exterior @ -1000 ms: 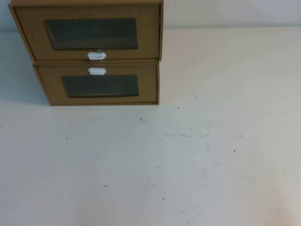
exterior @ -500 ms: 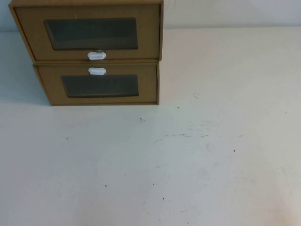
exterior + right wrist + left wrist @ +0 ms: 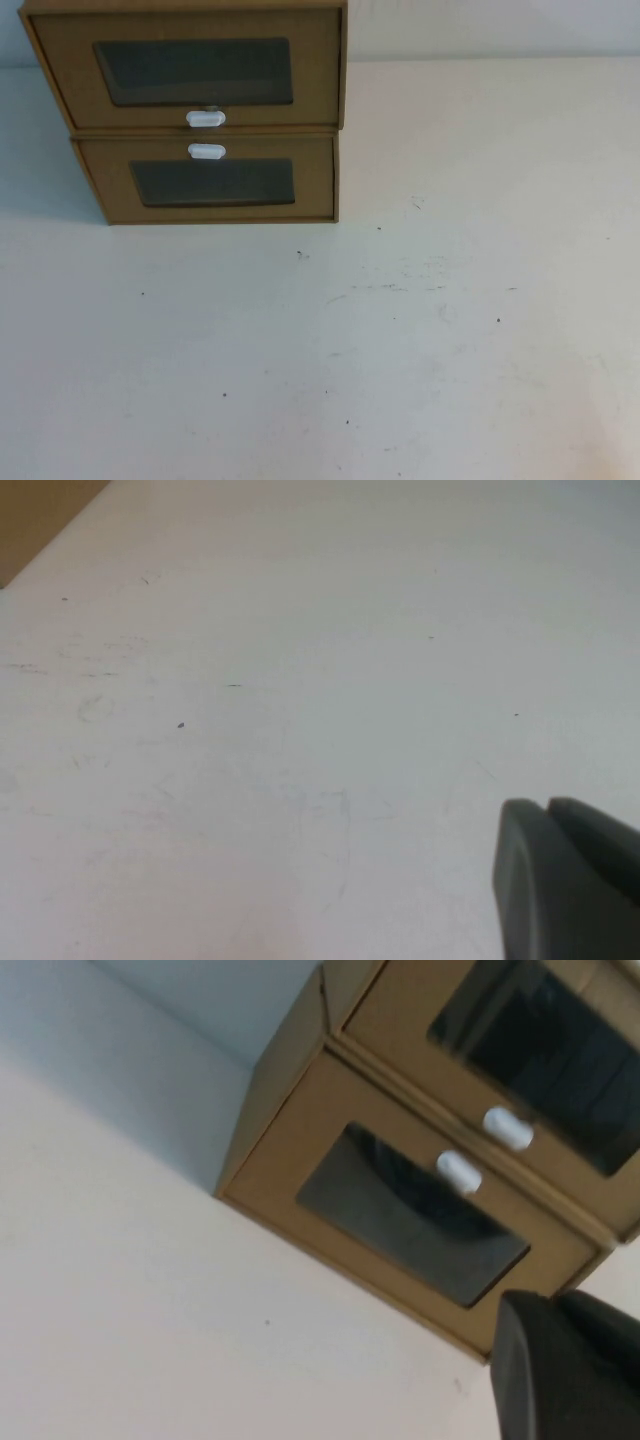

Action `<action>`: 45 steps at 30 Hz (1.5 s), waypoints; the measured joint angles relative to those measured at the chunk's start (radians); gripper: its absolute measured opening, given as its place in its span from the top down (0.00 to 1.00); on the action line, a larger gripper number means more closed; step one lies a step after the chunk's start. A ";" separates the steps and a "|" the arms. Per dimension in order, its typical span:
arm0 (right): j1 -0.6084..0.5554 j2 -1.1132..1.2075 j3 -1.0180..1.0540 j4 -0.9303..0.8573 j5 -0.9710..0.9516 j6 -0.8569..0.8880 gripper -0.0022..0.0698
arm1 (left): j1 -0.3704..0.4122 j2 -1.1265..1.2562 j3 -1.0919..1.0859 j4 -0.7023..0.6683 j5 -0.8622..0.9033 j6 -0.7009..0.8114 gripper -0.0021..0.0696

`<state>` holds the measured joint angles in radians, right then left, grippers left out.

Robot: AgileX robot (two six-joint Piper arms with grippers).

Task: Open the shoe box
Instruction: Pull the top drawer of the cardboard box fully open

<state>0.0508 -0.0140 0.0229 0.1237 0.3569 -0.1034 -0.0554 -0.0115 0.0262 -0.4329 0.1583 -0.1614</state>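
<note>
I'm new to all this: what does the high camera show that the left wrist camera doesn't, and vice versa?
Only the high view: the wide white table in front of the boxes, no arm in sight. Only the left wrist view: the left end effector, shut, apart from the lower shoe box, and that box's side wall. Both: the upper shoe box stacked on the lower, each closed, with a dark window and white handle. The right end effector, shut, shows in neither; its own camera has it over bare table.
</note>
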 joint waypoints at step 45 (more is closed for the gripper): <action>0.000 0.000 0.000 0.000 0.000 0.000 0.99 | 0.000 1.511 -1.870 -0.073 0.964 0.675 0.98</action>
<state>0.0508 -0.0140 0.0229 0.1237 0.3569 -0.1034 -0.0554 1.4998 -1.8437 -0.5064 1.1219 0.5137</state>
